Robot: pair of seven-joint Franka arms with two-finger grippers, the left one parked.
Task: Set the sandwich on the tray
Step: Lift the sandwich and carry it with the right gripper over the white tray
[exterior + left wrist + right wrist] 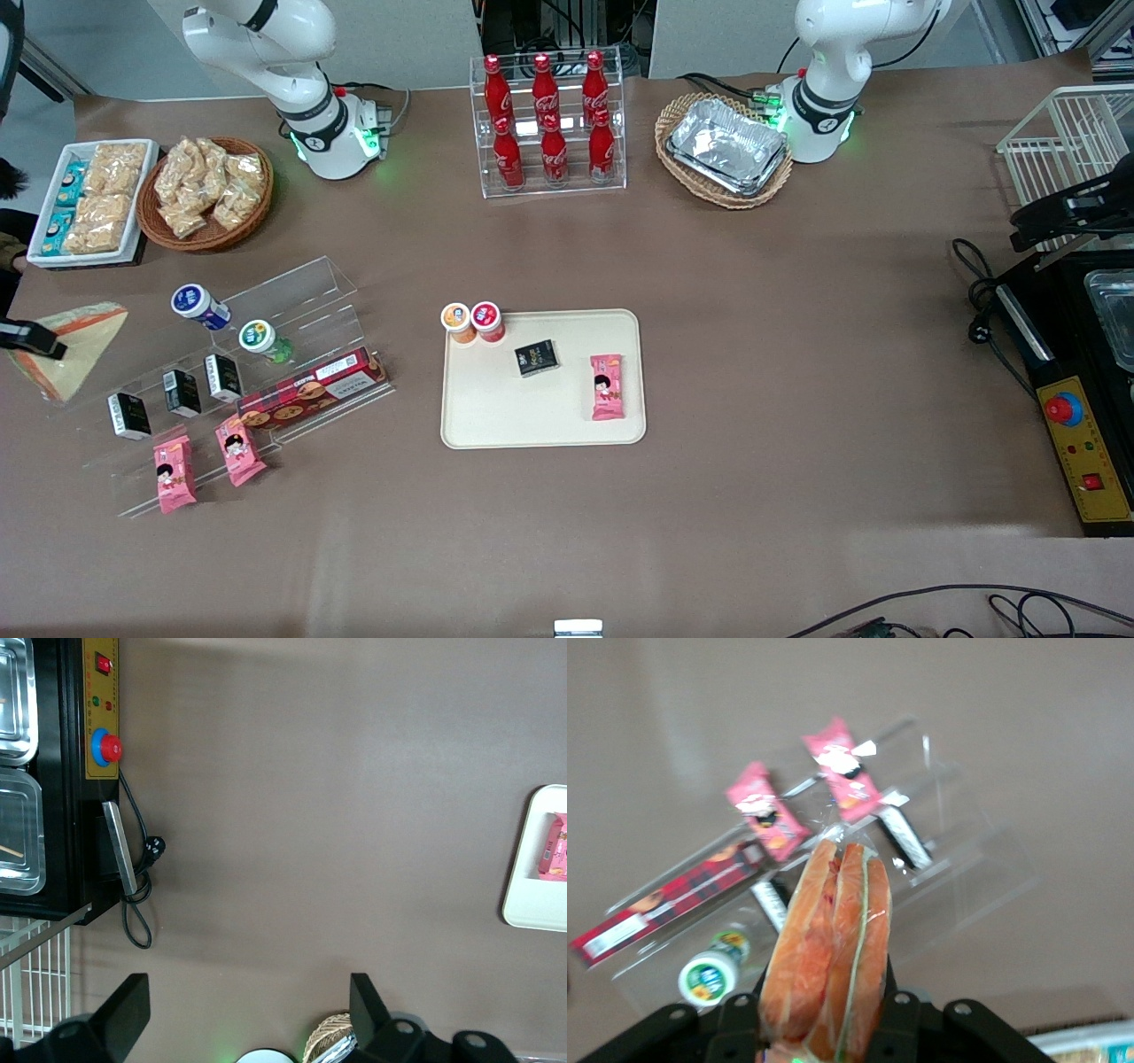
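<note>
The clear-wrapped triangular sandwich [69,348] of pale bread with orange-red filling and a thin green line is held up at the working arm's end of the table, beside the clear acrylic stepped display rack [239,381]. In the front view its broad orange-edged side faces the camera and its long axis tapers down to a point nearer that camera. In the right wrist view it stands edge-on between the black two-finger gripper [824,1028], whose fingers are closed against its two flat faces, showing three bread layers with orange filling between them. It is well apart from the large flat cream-beige rectangular tray [496,416], which lies mid-table. On that tray sit one pink snack packet with a cartoon face [607,386], one small black box [538,357] and two small round tubs [473,322], one orange-lidded and one red-lidded, at the corner. The rack carries two more pink packets [205,462], three black boxes [177,394], two small lidded cups [229,322] and one long red biscuit box [310,391]. Six red cola bottles [549,120] stand in a clear holder farther from the camera.
</note>
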